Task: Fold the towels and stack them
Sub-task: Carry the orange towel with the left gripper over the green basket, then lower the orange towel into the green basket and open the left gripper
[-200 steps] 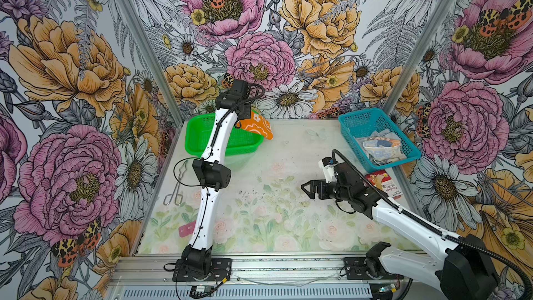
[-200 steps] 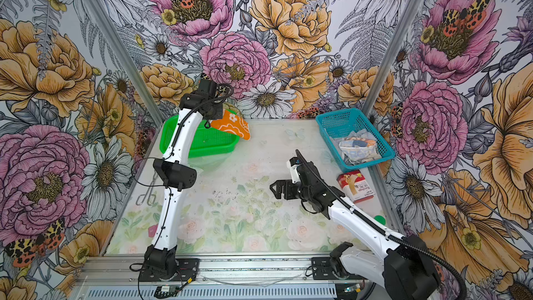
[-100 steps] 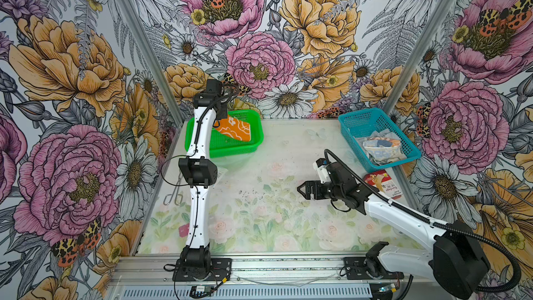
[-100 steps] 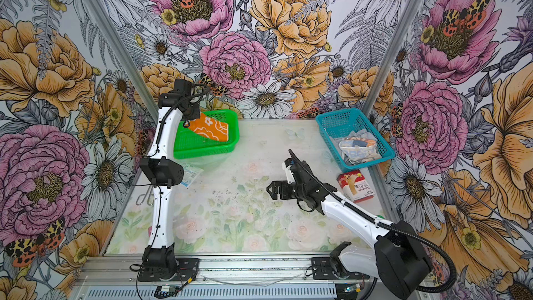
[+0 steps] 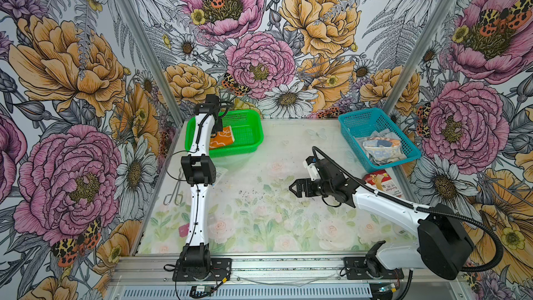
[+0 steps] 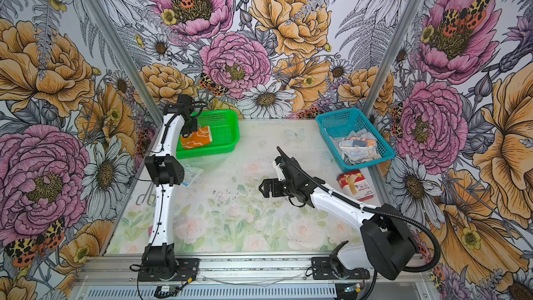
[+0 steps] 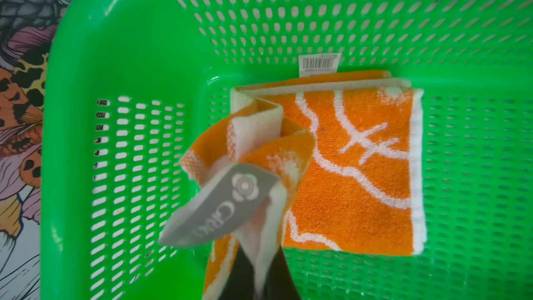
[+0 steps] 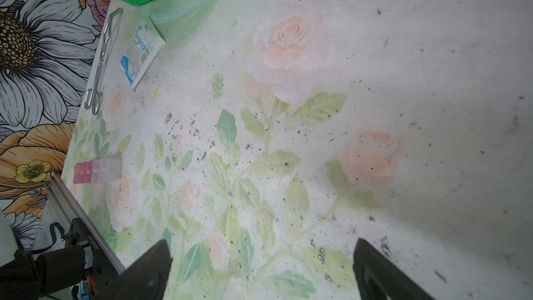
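My left claw (image 7: 261, 277) pinches one corner of the folded orange terry towel with white flower outlines (image 7: 360, 168). The towel lies inside the green perforated plastic basket (image 7: 115, 38). My right claw (image 8: 259, 269) is spread and empty. Judgement: one towel placed, release pending; no other towels identifiable.

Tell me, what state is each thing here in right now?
towel: folded, lying flat, one corner pinched up.
left tool: shut on towel.
right tool: open, empty.
green basket: holds towel.
blue basket: holds packets.
carton: lying flat.
sachet: lying flat.
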Controlling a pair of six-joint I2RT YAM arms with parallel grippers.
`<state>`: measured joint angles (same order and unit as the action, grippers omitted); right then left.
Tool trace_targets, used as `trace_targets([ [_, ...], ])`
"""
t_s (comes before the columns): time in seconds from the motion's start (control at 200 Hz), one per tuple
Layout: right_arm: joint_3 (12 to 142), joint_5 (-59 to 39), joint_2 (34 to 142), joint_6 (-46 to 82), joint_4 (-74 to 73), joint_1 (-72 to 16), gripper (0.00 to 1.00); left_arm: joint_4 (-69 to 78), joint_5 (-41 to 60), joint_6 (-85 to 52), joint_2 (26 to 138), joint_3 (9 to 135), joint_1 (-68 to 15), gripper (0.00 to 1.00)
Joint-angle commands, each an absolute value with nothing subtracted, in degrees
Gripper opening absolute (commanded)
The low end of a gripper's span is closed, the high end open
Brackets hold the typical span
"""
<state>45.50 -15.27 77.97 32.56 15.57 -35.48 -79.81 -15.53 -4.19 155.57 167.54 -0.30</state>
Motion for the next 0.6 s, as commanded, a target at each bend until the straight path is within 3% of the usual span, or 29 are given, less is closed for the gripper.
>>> trace_targets([
  [0.0, 47.46, -14.33, 78.55, 32.15, 14.72, -36.17, 1.00, -78.97, -12.42, -6.01, 149.00, 170.29, -4.98, 0.00],
  [0.4, 44.22, -13.18, 74.84, 32.26, 14.75, -36.98, 0.99, -72.76, -4.97, -12.37, 140.62, 177.24, -16.60, 0.00],
  [0.595, 42.48, -12.66, 72.77, 32.42, 14.69, -37.00, 0.99, -74.37, -6.40, -15.46, 140.35, 174.20, -13.59, 0.00],
])
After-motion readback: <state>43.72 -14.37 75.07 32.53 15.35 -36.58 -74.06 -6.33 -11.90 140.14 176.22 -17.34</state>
